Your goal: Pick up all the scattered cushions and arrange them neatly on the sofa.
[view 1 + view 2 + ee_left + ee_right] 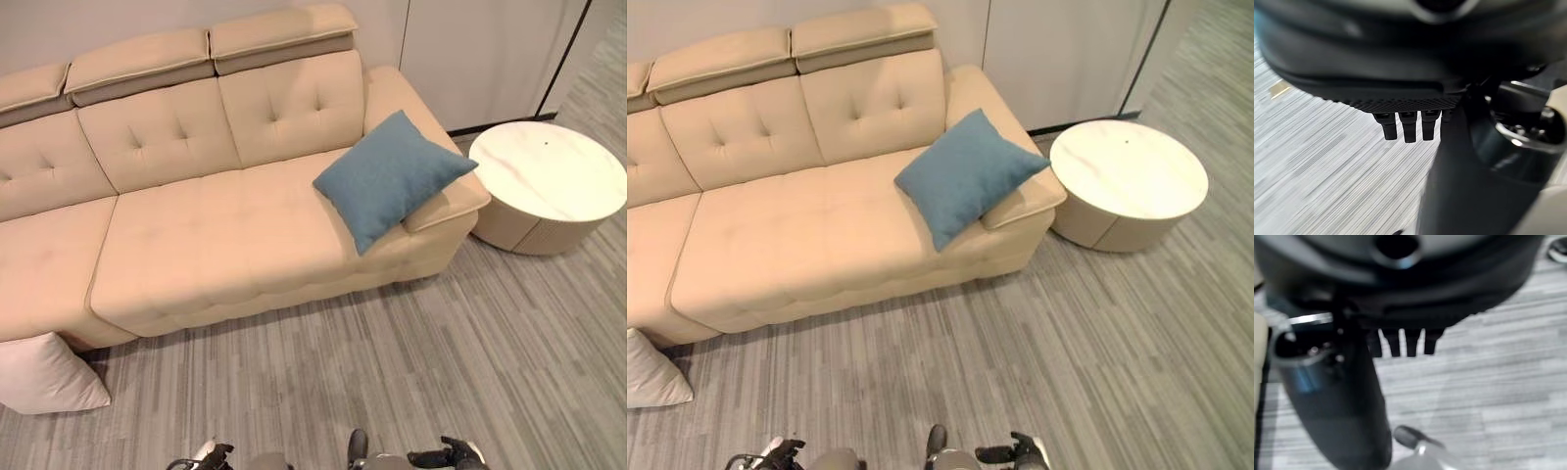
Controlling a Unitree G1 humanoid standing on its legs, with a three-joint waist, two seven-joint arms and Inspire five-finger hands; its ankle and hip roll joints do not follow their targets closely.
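A blue cushion (387, 176) leans against the right armrest of the beige sofa (216, 235), one corner hanging over the seat's front edge. On the floor at the lower left, a white cushion (44, 377) lies against the sofa's chaise end. My left hand (214, 453) and right hand (446, 455) hang low at the near edge, far from both cushions. In the wrist views the left hand's fingers (1408, 125) and the right hand's fingers (1400, 342) are straight over the striped floor and hold nothing.
A round white side table (549, 181) stands on the floor just right of the sofa's armrest. Grey striped carpet (343, 372) stretches between me and the sofa. Pale wall panels (470, 49) rise behind the table.
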